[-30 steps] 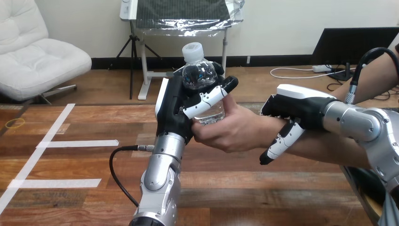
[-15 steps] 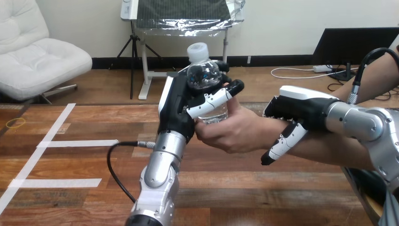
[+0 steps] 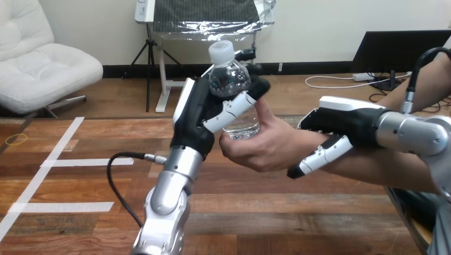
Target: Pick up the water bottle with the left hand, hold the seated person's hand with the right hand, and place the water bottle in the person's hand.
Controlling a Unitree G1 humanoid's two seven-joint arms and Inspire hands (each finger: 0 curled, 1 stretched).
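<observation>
Water bottle: clear, white cap, upright, clamped in left robot hand; person's hand touching its base. Right robot hand over person's wrist; grip unclear.

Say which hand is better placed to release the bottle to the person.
Left: the left hand is curled round the water bottle, which the person's hand also grips low down; the right hand sits at the person's wrist.
</observation>
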